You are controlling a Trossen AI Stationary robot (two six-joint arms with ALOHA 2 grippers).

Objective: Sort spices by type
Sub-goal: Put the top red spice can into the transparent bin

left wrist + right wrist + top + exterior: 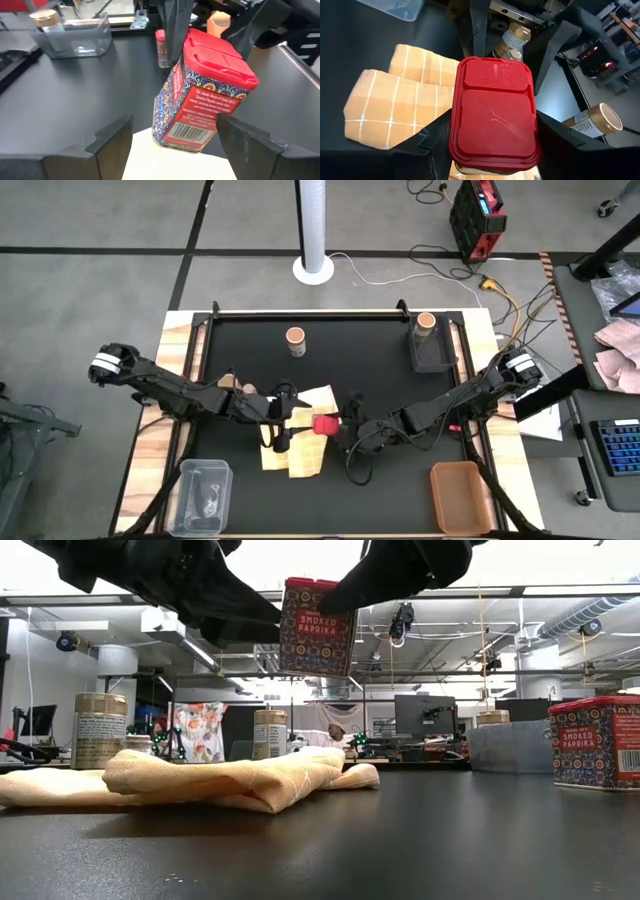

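Paprika tin (318, 627) with a red lid hangs in the air above the yellow cloth (300, 442), near the middle of the black desk (370, 370). The right gripper (494, 145) is clamped on its sides just under the lid, and the tin leans a bit. The left gripper (172, 137) sits close to the tin with its two fingers spread wide on each side, not touching it. The cloth lies folded and flat on the desk under the tin. A second paprika tin (598, 743) stands on the desk off to one side in the low view. One brown-top jar (295, 341) stands alone toward the far side of the desk. Another jar (426, 327) stands inside a dark tray (437, 358) at the far right. More jars (236, 385) sit by the left arm. A clear tub (203, 496) is at the near left corner and a brown tub (459, 496) at the near right
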